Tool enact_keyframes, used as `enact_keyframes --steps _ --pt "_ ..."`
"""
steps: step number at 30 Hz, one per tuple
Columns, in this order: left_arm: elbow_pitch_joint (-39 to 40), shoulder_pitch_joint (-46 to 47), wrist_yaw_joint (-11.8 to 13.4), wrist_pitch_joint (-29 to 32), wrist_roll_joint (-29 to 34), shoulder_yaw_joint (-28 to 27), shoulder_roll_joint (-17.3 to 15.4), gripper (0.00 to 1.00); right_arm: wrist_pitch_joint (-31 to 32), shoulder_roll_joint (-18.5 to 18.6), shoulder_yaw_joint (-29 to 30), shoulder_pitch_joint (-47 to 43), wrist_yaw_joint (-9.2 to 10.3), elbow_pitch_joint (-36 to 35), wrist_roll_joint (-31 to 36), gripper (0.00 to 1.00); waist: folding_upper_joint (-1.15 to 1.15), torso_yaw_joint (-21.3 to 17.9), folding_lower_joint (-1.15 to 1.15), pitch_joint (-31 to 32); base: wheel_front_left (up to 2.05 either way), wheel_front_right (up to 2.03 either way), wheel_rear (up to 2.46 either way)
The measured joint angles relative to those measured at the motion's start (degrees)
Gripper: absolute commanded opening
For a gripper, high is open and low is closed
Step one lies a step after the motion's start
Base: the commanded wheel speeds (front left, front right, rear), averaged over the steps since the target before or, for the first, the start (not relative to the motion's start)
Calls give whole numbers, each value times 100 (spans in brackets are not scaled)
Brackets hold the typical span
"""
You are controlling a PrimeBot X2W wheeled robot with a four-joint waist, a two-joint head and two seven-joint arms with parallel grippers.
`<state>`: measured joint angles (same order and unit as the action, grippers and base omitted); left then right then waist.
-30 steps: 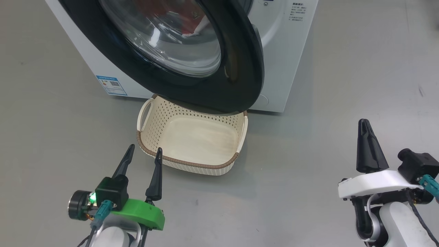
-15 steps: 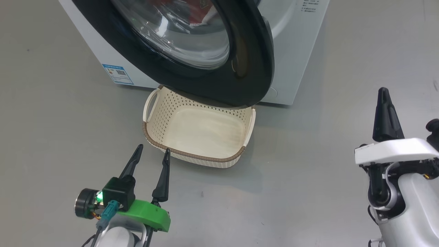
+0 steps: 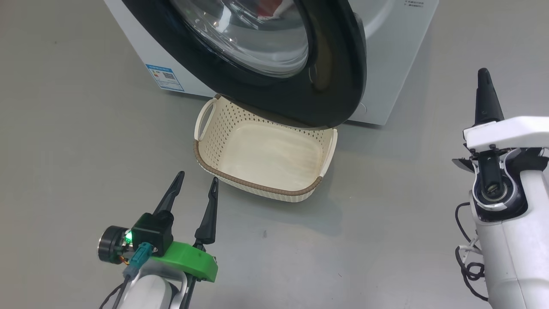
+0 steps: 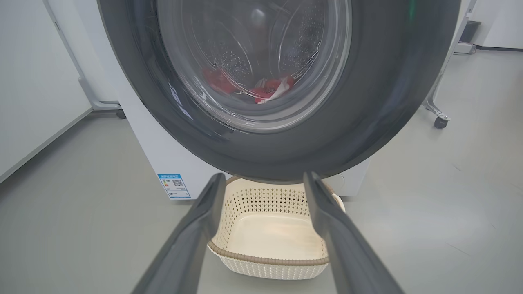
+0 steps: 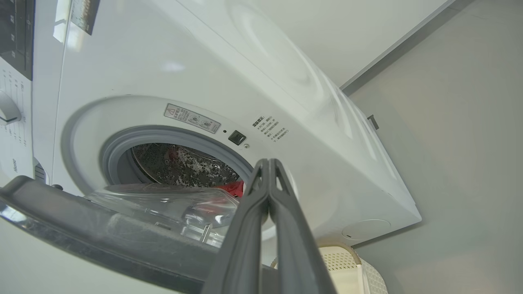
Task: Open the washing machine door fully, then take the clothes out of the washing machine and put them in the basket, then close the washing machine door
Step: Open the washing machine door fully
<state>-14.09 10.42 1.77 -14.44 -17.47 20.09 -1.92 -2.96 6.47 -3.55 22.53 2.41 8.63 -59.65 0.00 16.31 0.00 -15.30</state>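
Left tool [image 4: 263, 181] open; basket [image 4: 245, 257] under door [image 4: 367, 102]; clothes [image 4: 265, 92] behind glass.

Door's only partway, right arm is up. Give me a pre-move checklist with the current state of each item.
1. Door fully open: not ok. The washing machine door is part open, its lower rim hanging over the back of the basket.
2. Right gripper free: ok. Fingers shut, empty, held up to the right of the washing machine.
3. Left gripper ready: ok. Fingers open, empty, near the basket's front left corner.
4. Basket empty: ok.
5. Clothes located: ok. Red fabric inside the machine, seen through the door glass.
6. Room for the door's full swing: cannot tell.
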Motion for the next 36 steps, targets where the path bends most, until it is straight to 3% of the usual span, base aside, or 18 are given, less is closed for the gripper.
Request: enact_keyframes --steps 17,36 --pt "-1 83 20 0 -118 56 -1 100 1285 -159 343 1096 30 846 -1693 0 0 323 0 -159 0 0 0" --pt "-19 86 54 0 -168 158 0 100 2406 -257 435 1628 192 1486 -3062 0 0 526 0 -132 0 0 0"
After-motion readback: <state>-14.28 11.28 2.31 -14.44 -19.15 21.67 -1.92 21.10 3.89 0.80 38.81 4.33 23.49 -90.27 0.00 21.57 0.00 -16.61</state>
